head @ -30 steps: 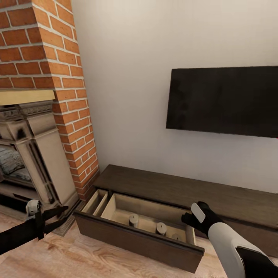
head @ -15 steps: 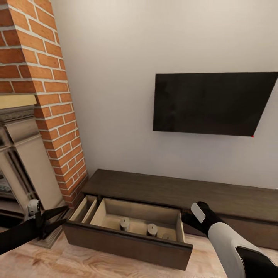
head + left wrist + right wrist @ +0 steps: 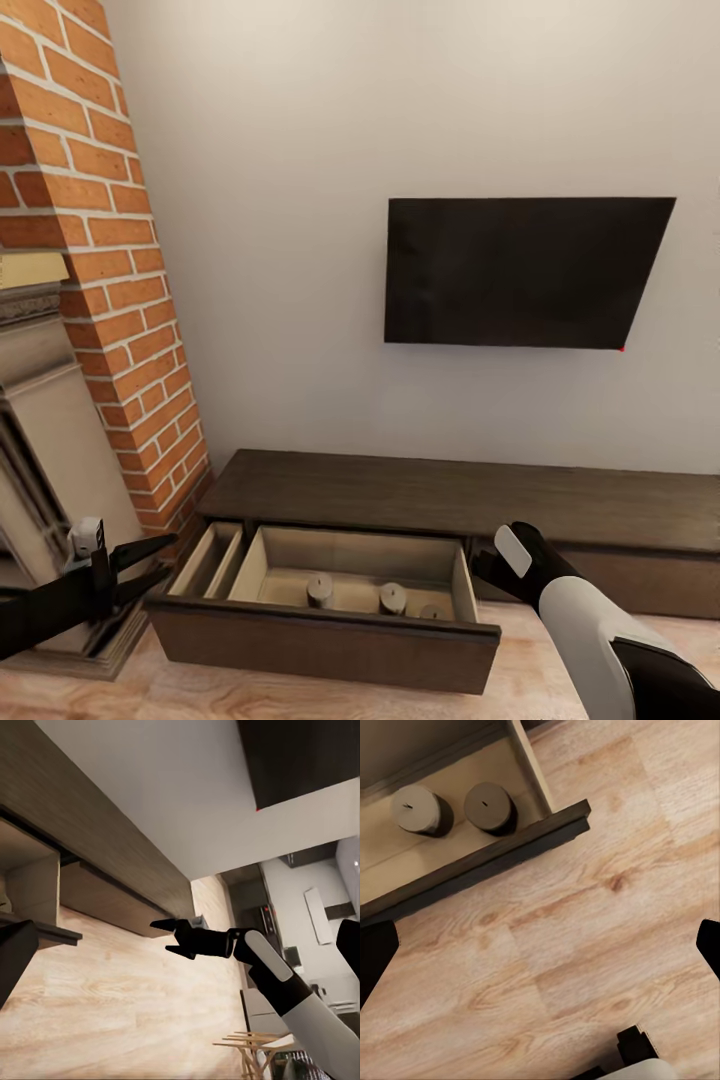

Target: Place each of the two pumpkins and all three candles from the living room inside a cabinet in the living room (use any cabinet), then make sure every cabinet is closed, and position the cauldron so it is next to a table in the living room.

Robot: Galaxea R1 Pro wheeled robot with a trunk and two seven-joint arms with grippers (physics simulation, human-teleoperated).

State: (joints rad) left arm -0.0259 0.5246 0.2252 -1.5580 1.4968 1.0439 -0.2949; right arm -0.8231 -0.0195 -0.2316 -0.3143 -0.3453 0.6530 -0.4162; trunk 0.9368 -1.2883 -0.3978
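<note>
The low dark brown cabinet (image 3: 450, 495) runs along the wall, with one wide drawer (image 3: 320, 640) pulled out. Three beige candles stand upright inside it: one (image 3: 320, 590), a second (image 3: 392, 598) and a third (image 3: 435, 611) half hidden by the drawer front. Two candles (image 3: 416, 808) (image 3: 489, 806) also appear in the right wrist view, behind the drawer front (image 3: 510, 844). My left gripper (image 3: 160, 562) hovers open, left of the drawer, holding nothing. My right gripper (image 3: 485, 568) hangs open and empty just off the drawer's right end; it also shows (image 3: 163, 936) in the left wrist view. Pumpkins, cauldron and table are out of view.
A red brick chimney (image 3: 100, 250) and the stone fireplace (image 3: 40, 420) stand close at the left. A black TV (image 3: 520, 270) hangs above the cabinet. Light wood floor (image 3: 585, 945) stretches in front of the drawer. Wooden furniture (image 3: 255, 1050) stands in a far room.
The whole picture has slid left and the cabinet looks squarer on, so the camera has turned. Both arms keep the same pose. The drawer stays open with the candles inside.
</note>
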